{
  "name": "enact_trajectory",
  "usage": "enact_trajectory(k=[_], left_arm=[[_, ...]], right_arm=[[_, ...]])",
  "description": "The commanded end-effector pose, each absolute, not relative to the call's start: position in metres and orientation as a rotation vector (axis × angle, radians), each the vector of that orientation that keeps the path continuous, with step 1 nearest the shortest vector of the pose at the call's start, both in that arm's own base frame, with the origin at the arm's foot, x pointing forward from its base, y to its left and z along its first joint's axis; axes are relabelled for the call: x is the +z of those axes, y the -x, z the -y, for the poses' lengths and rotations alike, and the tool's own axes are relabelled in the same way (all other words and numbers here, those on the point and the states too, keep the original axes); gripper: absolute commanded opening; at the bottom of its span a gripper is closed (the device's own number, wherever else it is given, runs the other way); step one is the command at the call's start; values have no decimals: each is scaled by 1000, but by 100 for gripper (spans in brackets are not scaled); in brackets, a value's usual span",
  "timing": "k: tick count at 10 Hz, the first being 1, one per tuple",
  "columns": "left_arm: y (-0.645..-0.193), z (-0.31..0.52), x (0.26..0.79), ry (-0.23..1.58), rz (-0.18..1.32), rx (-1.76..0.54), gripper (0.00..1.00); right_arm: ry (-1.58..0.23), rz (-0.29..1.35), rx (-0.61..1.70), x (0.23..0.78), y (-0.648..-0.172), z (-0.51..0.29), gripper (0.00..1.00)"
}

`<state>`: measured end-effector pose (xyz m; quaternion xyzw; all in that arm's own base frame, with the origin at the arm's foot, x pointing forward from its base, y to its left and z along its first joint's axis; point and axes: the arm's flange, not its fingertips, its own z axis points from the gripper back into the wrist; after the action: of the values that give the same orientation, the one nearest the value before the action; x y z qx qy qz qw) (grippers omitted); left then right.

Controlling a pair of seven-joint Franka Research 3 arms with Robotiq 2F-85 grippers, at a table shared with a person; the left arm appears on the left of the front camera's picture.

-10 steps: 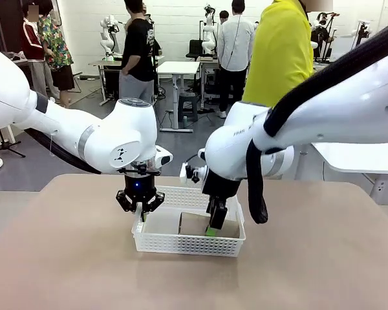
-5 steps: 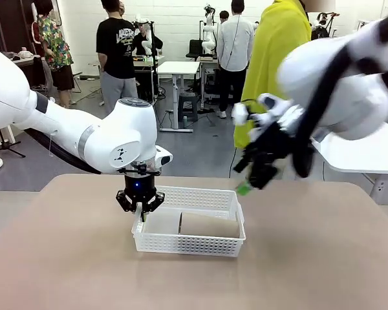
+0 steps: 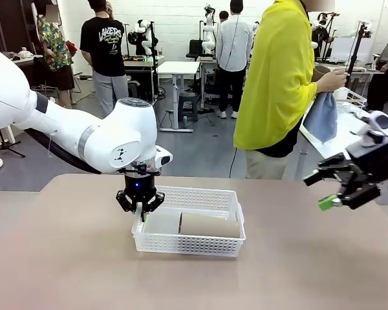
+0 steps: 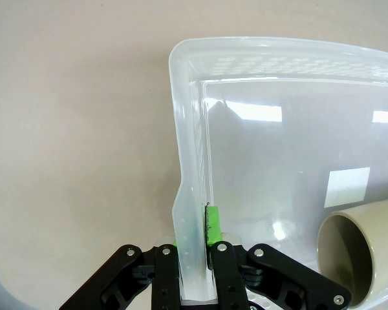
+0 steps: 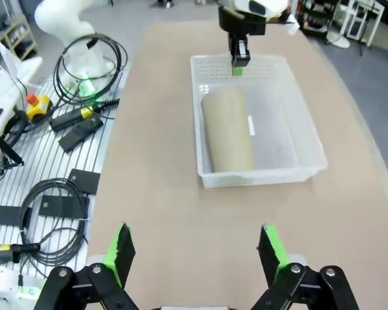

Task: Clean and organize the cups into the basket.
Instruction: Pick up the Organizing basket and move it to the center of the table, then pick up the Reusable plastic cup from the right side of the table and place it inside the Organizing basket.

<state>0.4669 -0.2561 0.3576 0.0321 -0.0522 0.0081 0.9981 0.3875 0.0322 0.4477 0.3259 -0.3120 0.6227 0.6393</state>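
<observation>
Tan cup [image 3: 210, 225] lying sideways inside basket [image 3: 207, 197], mid-tabletop [image 3: 64, 258]; left gripper [image 3: 141, 210] clenched on basket wall at 9 o'clock; right gripper [image 5: 197, 252] released, empty, raised well apart at 3 o'clock.

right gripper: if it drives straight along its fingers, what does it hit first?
Likely bare table just short of the basket; nothing stands between it and the open right gripper. Depth is unclear: the basket's near wall or the tan cup could come first.
</observation>
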Motion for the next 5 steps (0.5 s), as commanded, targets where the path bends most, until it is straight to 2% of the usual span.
enact_trajectory(k=[1,5], left_arm=[[-467,257,358,-64,106,16,0],[-467,257,358,-64,106,16,0]], right_arm=[[-844,811,1358,435,-397,-4,100],[-843,981,1306,405,-386,67,100]])
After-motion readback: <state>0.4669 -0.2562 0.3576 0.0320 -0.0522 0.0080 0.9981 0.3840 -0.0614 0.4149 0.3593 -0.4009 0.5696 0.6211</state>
